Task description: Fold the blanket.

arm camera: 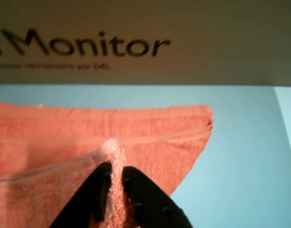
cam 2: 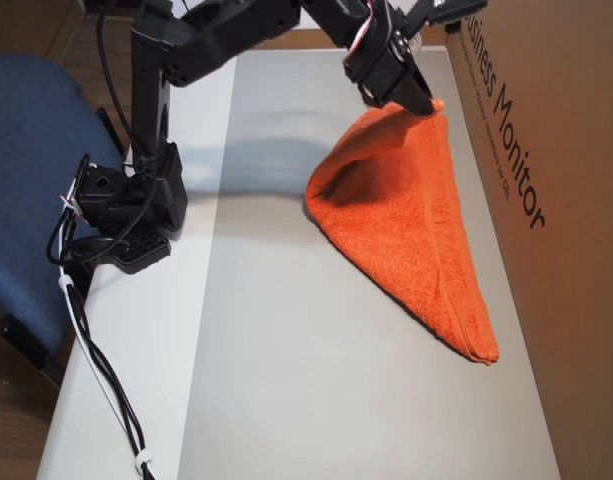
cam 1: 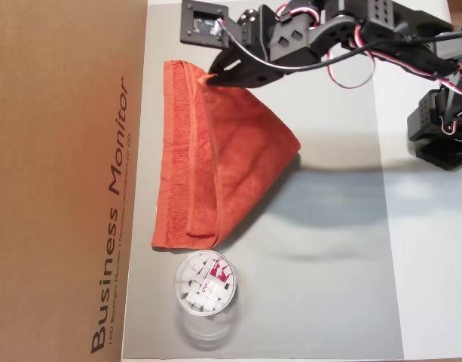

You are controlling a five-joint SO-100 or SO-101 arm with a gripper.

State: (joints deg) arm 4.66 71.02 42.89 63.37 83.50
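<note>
Over by the cardboard box (cam 1: 65, 181) on the left of an overhead view, the blanket (cam 1: 215, 166) looks about halfway folded: one corner is carried across and held high, still short of the hemmed far edge, the cloth draping into a triangle on the grey surface (cam 1: 328, 286), but it's not laid flat yet, so I'd say the drop and smoothing are left. End effector (arm camera: 114, 175) is pinched nearly closed on that fuzzy corner, jaws either side of the bunched cloth, plastic tub (cam 1: 204, 284) sitting just beside the blanket's lower edge
</note>
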